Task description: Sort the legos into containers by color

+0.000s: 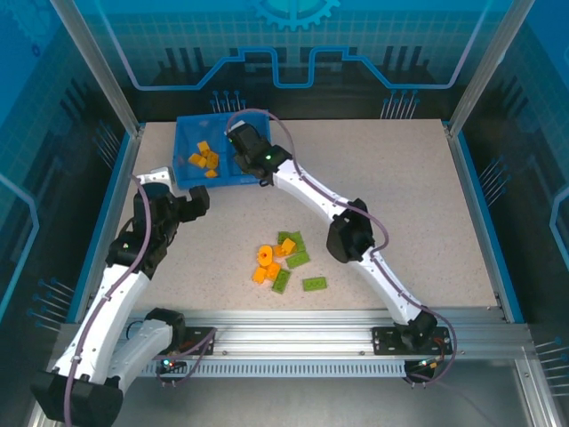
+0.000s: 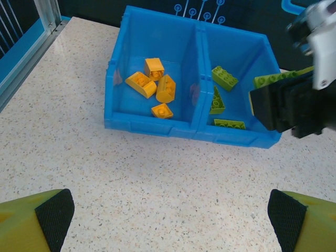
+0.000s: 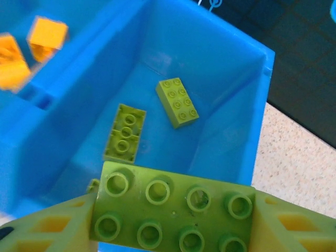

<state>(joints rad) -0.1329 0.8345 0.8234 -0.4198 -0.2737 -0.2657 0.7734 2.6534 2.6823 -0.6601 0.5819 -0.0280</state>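
Four orange bricks (image 2: pixel 152 86) in bin's (image 2: pixel 152 126) left compartment (image 2: pixel 181 42), three green bricks (image 2: pixel 224 77) in right compartment (image 2: pixel 247 55); right gripper (image 3: pixel 176 226) pinching long brick (image 3: pixel 173 202) overhead, left gripper (image 2: pixel 170 220) wide.

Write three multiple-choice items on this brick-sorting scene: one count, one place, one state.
1. Orange bricks in the left compartment of the blue bin: A two, B four, C seven.
2. The right gripper holds its green brick: A over the right compartment, B over the left compartment, C behind the bin.
3. The left gripper is: A shut on an orange brick, B shut on a green brick, C open and empty.
Key:
1 B, four can be counted in the left wrist view.
2 A, other green bricks lie below it in the right wrist view.
3 C, its fingers stand wide apart with nothing between them.
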